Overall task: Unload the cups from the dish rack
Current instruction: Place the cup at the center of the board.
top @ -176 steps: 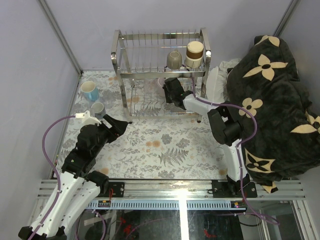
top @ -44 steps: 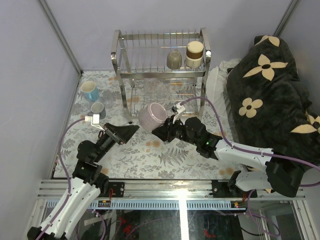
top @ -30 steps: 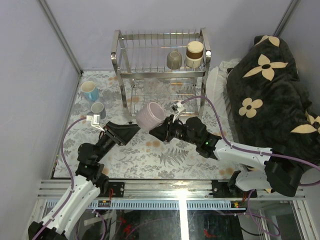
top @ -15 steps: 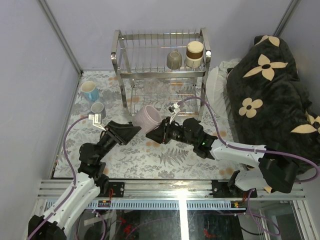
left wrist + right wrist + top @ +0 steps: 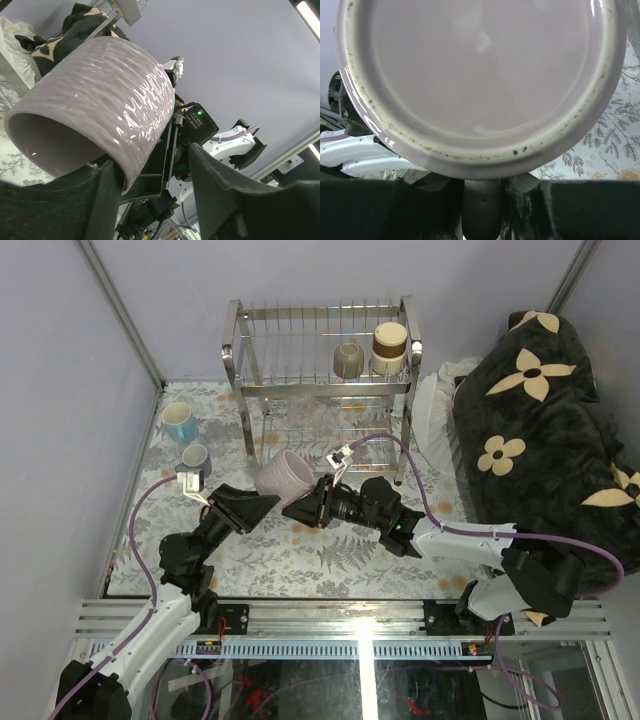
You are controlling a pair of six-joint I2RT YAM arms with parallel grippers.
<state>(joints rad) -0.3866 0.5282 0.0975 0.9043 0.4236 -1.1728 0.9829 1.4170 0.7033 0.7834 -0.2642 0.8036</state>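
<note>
**Over the worktop's middle, a lilac mug passes between claws**

Near the far-left corner of the worktop, a blue mug and a grey cup stand upright just beside each other, both already out of the rack. Nothing shows inside either.

Right of them, the left claw has narrowed over the last second but is not yet clamped. Its fingers stand part-way apart with the mouth end of the lilac mug between them. One finger is at the rim, and a gap shows at the other.

The mug lies on its side in the air above the worktop's middle, mouth to the left. What shows of its inside is empty. Six seconds ago the right claw was reaching into the rack's lower tier. Now, closed tight on the mug's handle, it has brought the mug out and leftward.

I judge this a handover nearly made. The mug is off the rack but not yet set down.

At the far edge, the rack's upper tier holds an olive mug and a brown cup side by side toward its right end. Those two are left to fetch. Whether glasses remain in the lower tier I cannot tell through the wires.
</note>
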